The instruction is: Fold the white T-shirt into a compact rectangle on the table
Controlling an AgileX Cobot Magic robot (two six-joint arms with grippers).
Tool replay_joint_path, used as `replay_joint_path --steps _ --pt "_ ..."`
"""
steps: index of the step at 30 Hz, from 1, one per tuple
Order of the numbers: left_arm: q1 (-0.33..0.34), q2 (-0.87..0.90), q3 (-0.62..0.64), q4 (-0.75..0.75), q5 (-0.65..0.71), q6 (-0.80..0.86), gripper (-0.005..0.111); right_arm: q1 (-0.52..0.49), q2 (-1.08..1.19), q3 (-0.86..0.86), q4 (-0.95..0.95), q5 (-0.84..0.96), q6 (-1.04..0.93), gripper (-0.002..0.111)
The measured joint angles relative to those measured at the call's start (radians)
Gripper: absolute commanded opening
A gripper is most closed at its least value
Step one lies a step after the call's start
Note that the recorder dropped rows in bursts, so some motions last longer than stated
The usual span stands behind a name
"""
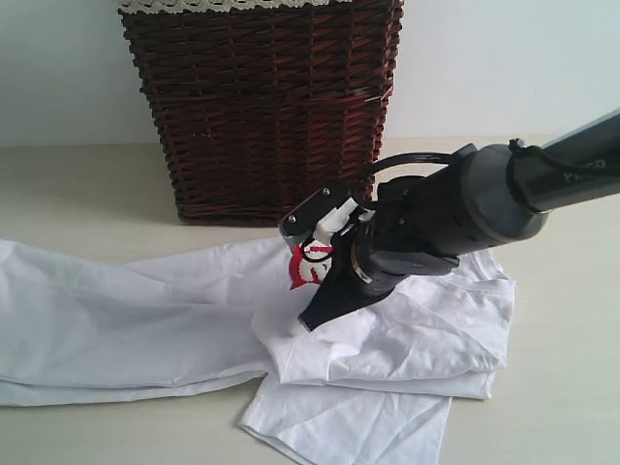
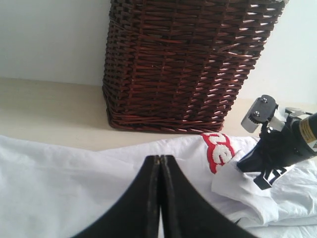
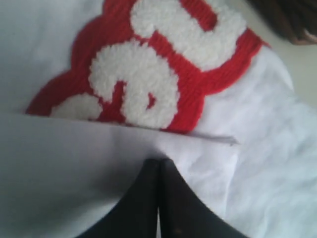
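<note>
Showing the white T-shirt part-folded on the table: its body runs flat from the left edge toward the centre, while the right portion is doubled over in several loose layers, one corner trailing toward the near edge; the red-outlined lettering peeks out at the centre, just beside the arm. Behind it, on the far side, stands the wicker basket with its lace-trimmed liner, clear of the cloth.

The right gripper reaches in from the right and points down into the layered part, jaws pressed together, tips on white fabric beside a fold edge below the lettering; whether a thin layer is pinched between them cannot be told. It is probably placed there to pin or drag that fold.

The left gripper – outside the exterior view – is likewise closed and empty, poised over the flat part nearer the left, facing the basket; a likely waiting position.

Judged progress: early; the long left span is not yet folded.
</note>
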Motion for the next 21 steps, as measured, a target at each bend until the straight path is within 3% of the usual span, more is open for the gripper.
replay_joint_path --steps 8,14,21 --pt "0.0 0.0 0.0 0.0 0.0 0.0 0.0 0.0 0.0 -0.059 0.091 0.024 -0.056 0.0" --pt "0.0 0.0 0.0 0.0 0.0 0.0 0.0 0.024 -0.143 -0.039 0.455 0.072 -0.454 0.001" --pt "0.0 0.0 0.0 0.0 0.002 0.0 0.0 0.076 -0.338 0.018 0.833 0.169 -0.819 0.025"
